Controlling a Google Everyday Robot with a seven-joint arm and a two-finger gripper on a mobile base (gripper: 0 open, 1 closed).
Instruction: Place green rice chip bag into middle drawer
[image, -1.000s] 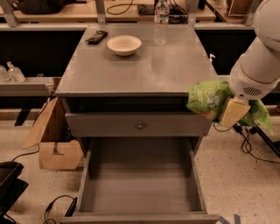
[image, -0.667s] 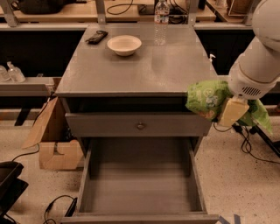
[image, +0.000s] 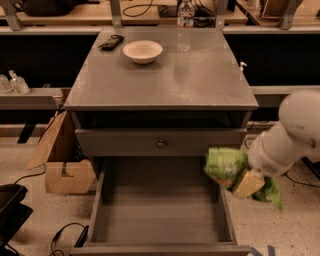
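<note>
The green rice chip bag (image: 226, 166) is crumpled, bright green with pale print. It hangs in the air over the right wall of the open middle drawer (image: 160, 220), just below the closed drawer front. My gripper (image: 244, 182) is shut on the bag's right side, with a tan finger pad (image: 249, 184) showing against the green foil. The white arm reaches in from the right. The drawer is pulled out toward the camera, its flat grey floor bare.
On the cabinet top stand a white bowl (image: 143, 51), a clear water bottle (image: 184, 20) and a black object (image: 111, 42). The closed drawer front has a round knob (image: 161, 144). A cardboard box (image: 62, 165) sits on the floor at the left, cables beside it.
The arm has moved down and to the left with the bag, from beside the cabinet's top right corner to the open drawer's right wall.
</note>
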